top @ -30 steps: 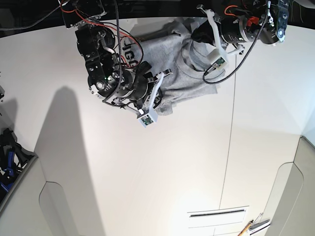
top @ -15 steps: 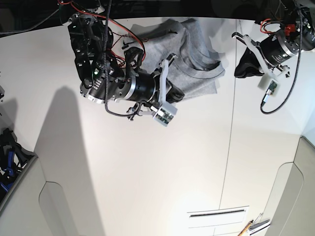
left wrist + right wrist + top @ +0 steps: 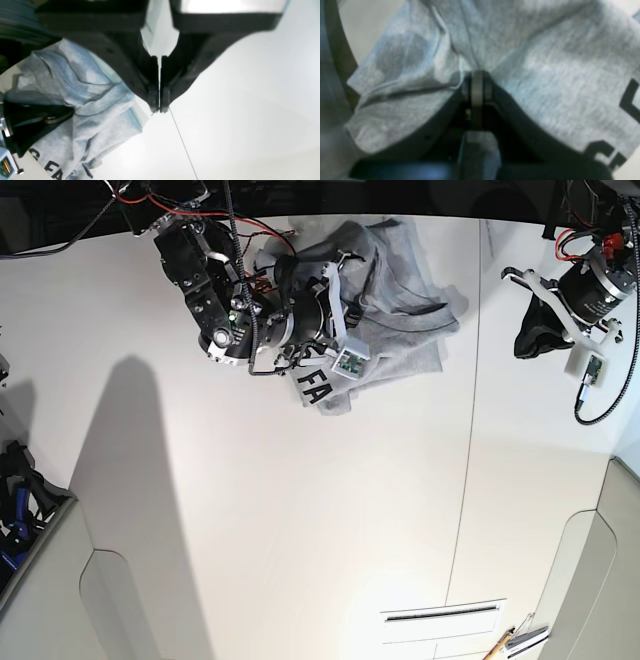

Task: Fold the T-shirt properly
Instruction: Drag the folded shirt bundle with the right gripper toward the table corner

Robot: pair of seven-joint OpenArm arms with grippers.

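T-shirt [image 3: 400,300]: bunched in a crumpled heap at the top centre of the base view, on the white desk [image 3: 300,530]; a flap with black letters "FA" hangs out at its lower left edge
Right hand [image 3: 477,82]: at the upper left of the base view, buried in the heap's left side; in its wrist view the fingers are pressed together with grey cloth pinched at the tips, folds fanning out above them and black lettering at the right edge of the frame
Left hand [image 3: 159,108]: at the upper right of the base view, well apart from the shirt and right of the desk seam [image 3: 470,430]; in its wrist view the fingers are closed to a hairline slit with nothing between them, bare desk beneath, the shirt lying off to the lower left of that frame
Shirt state: not flat, no neat fold visible, collar area facing the upper right of the heap
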